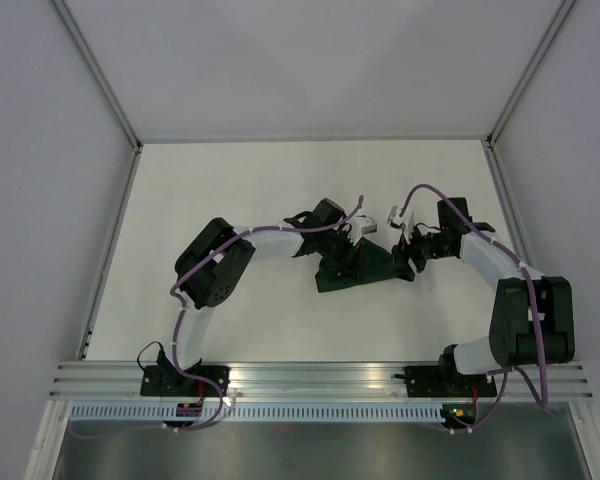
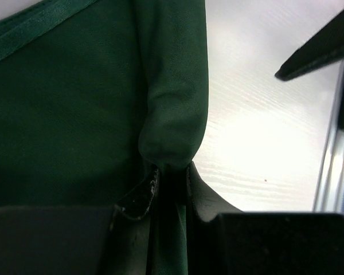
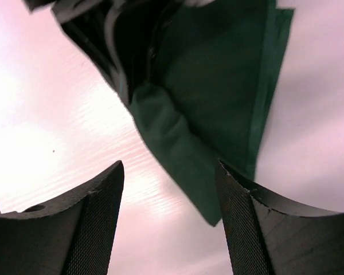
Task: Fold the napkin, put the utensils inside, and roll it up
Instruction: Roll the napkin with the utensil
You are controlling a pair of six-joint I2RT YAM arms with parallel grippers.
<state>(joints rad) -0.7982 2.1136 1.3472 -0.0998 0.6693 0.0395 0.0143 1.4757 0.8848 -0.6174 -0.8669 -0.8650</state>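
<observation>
The dark green napkin [image 1: 365, 268] lies bunched in the middle of the white table between both arms. My left gripper [image 1: 352, 250] is shut on a fold of it; in the left wrist view the cloth [image 2: 74, 103] runs pinched between the two fingers [image 2: 143, 192]. My right gripper [image 1: 410, 262] is open at the napkin's right end; in the right wrist view the napkin's corner [image 3: 200, 143] hangs between its spread fingers [image 3: 97, 200] without being pinched. No utensils are in view.
The white table [image 1: 230, 190] has grey walls on three sides. An aluminium rail [image 1: 320, 378] runs along the near edge with both arm bases. The left gripper shows dark at the top of the right wrist view [image 3: 103, 28].
</observation>
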